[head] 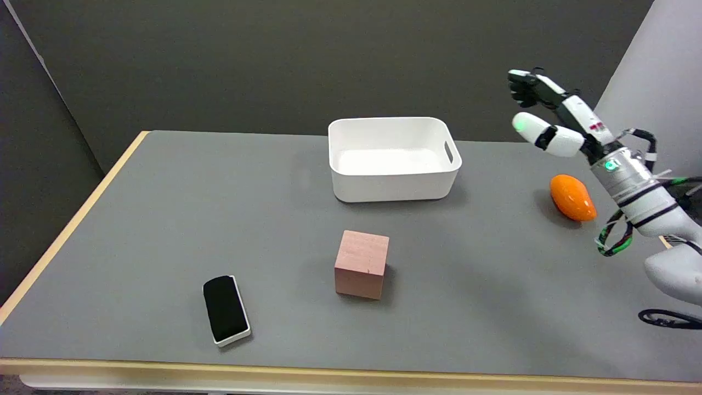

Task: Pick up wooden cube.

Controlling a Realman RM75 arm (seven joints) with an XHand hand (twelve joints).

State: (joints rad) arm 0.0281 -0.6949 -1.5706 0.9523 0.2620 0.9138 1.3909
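Wooden cube (362,264) without legible markings

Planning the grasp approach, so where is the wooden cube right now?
In the head view the wooden cube sits on the table near the picture's centre, in front of the white bin and right of the black eraser.

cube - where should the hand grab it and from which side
Probably from above, fingers closing on two opposite upright faces of the cube. It sits flat with bare table all round and its top is clear. The right hand is open, up and off to its right.
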